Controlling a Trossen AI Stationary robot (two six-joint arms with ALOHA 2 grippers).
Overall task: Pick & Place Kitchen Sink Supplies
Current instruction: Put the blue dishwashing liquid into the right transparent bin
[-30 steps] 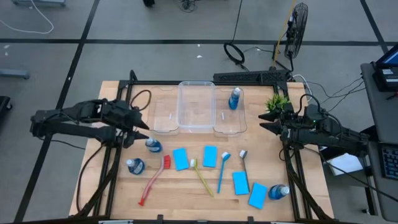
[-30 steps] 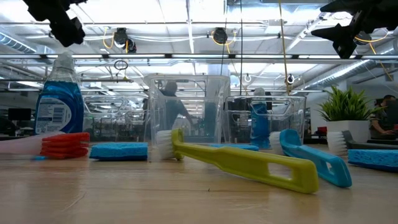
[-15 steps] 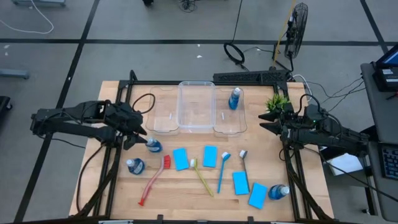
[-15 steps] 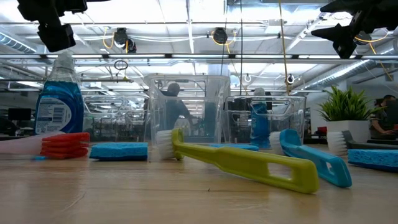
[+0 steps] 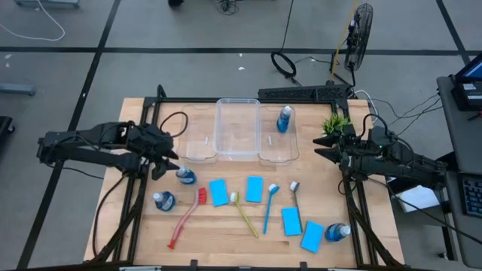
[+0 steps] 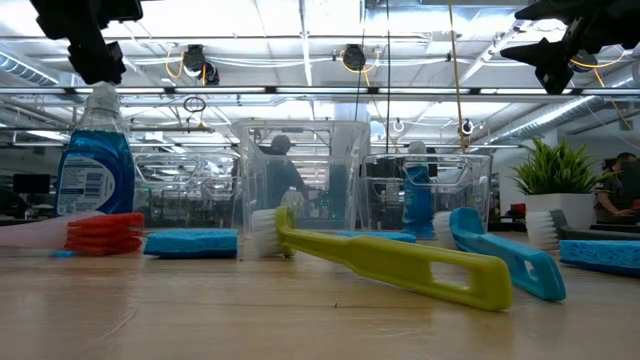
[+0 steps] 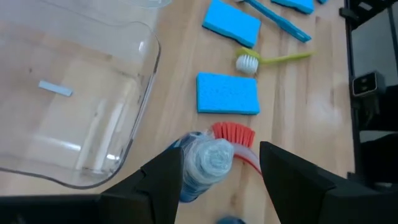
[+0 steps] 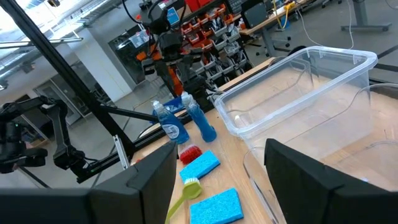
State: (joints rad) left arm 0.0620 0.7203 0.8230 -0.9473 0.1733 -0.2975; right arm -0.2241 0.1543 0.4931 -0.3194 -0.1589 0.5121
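Note:
My left gripper (image 5: 171, 163) is open and hovers just above the cap of an upright blue bottle (image 5: 186, 176). In the left wrist view that cap (image 7: 213, 158) shows between the two fingers, untouched. In the low view the left gripper (image 6: 88, 50) hangs over the bottle (image 6: 95, 160). A second bottle (image 5: 163, 200) and a third (image 5: 337, 232) rest on the table, and one more (image 5: 284, 119) is in the right bin. Light-blue sponges (image 5: 219, 192) and red (image 5: 186, 218), yellow-green (image 5: 245, 214), blue (image 5: 269, 207) and grey (image 5: 294, 199) brushes lie flat. My right gripper (image 5: 320, 151) waits open at the table's right.
Three clear bins (image 5: 238, 128) stand side by side near the far edge. A small green potted plant (image 5: 335, 124) sits close behind the right gripper. Bare wood lies along the near edge and at the far left corner. A person moves in the room beyond the table.
My left gripper has shifted a little toward the near edge and down, closer over the upright blue bottle, still open. The bottles, sponges and brushes have stayed where they were.

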